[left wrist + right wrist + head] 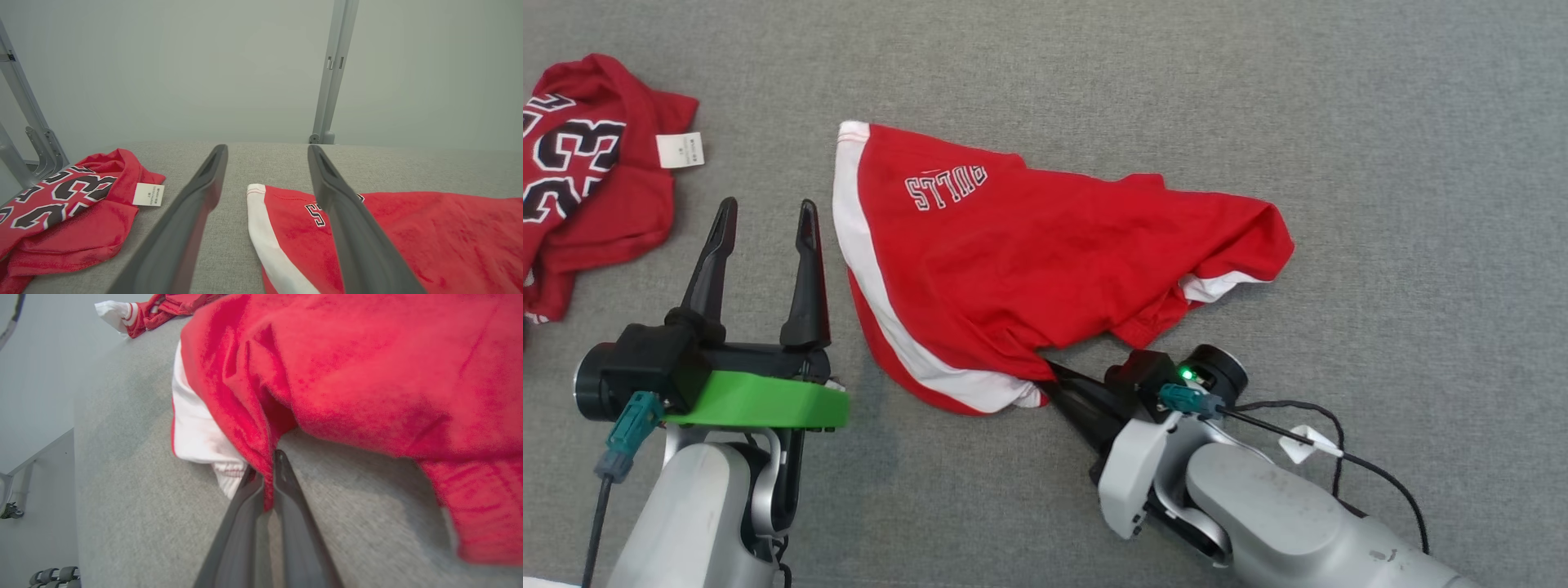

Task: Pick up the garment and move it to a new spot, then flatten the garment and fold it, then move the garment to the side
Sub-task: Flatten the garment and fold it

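Head view shows the right gripper (1049, 377) at the near edge of the garment (1029, 253), its two dark fingers drawn together on a fold of red cloth where the hem meets the white trim. The right wrist view confirms the grip: the right gripper (264, 469) has its jaws pressed almost flat against each other, with a thin ridge of the garment (347, 375) pinched between the tips and a small tongue of red fabric hanging down between the fingers. From that pinch the cloth rises in a tented fold off the grey table (122, 477).

The garment is a pair of red shorts lying near the middle of the table (1339, 98), spread loosely with wrinkles. Its white stripe (866, 269) runs down the left edge, and the lettering (946, 186) sits on the far left part, upside down from the robot's side.

The left gripper (767, 206) stands just left of the shorts with its fingers wide apart, gripping nothing and touching no cloth. In the left wrist view the left gripper (267, 150) frames bare table and the stripe corner of the garment (408, 237).

A crumpled red jersey (588, 188) with black-and-white numbers lies at the far left, apart from the shorts, its white label (680, 150) turned out.
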You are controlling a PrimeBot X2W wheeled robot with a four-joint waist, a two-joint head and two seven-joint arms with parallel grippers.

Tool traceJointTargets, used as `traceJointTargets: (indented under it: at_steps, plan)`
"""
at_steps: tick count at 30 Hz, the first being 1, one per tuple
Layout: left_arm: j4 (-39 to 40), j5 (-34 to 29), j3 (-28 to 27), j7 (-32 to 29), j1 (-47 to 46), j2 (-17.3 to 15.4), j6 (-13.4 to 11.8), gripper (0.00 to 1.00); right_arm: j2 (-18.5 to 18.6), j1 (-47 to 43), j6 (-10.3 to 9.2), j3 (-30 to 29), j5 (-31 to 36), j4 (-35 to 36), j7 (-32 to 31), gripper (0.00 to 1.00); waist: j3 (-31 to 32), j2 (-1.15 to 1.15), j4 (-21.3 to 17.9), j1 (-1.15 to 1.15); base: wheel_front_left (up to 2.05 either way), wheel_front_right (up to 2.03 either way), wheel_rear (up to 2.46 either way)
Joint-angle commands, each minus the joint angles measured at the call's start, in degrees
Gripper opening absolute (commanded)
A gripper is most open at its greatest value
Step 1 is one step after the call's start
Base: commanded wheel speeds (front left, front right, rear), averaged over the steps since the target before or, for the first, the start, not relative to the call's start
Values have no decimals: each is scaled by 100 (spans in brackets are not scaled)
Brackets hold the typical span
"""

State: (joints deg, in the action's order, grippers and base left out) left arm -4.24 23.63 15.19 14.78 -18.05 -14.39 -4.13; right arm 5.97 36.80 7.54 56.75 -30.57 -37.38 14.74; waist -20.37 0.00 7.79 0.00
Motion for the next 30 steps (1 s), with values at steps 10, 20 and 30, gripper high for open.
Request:
traceJointTargets:
  at_steps: [10,20,30]
  plan:
    - [217,-86,-143,22,221,-199,-102,100,1040,-717,-10,-1087,346,1324,-257,0,173,0,-643,0,0,0,0]
    - [333,-83,-83,-71,126,-242,-117,100,2159,-1072,-10,-2285,239,2175,-1114,0,109,0,-744,0,0,0,0]
    - [262,-35,-52,-50,89,-249,-95,100,2051,-1297,-9,-2805,135,1992,-1224,100,59,0,-655,0,0,0,0]
